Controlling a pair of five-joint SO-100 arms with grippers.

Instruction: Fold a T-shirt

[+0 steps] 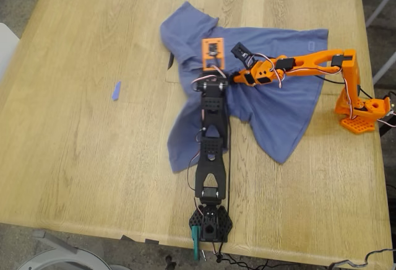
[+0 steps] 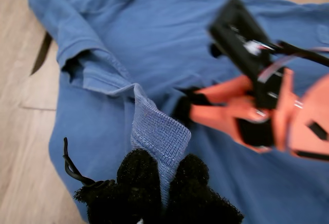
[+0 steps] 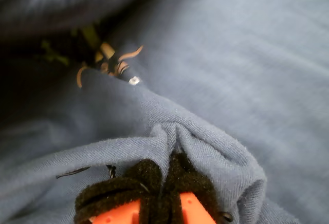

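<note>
the t-shirt [image 1: 272, 109] lies crumpled on the wooden desk [image 1: 80, 158], a bit toward 2 o'clock from the middle of the exterior view. one sleeve points to 11 o'clock and another flap hangs down toward 7 o'clock.

my first claw [image 2: 164, 183] is on the black arm [image 1: 210, 152], which reaches up from 6 o'clock in the exterior view. its fuzzy black fingers [image 2: 136, 178] are pinched tight on a ribbed edge of the t-shirt, and the cloth sticks up between them.

my second claw [image 3: 164, 183] is on the orange arm [image 1: 309, 62], which comes in from 3 o'clock in the exterior view. its black padded tips are closed on a fold of the t-shirt, and the blue cloth bunches up over them.

the two claws sit near each other over the middle of the shirt.

a tiny blue strip [image 1: 116, 90] lies alone on the desk toward 9 o'clock in the exterior view, well apart from the shirt.
</note>
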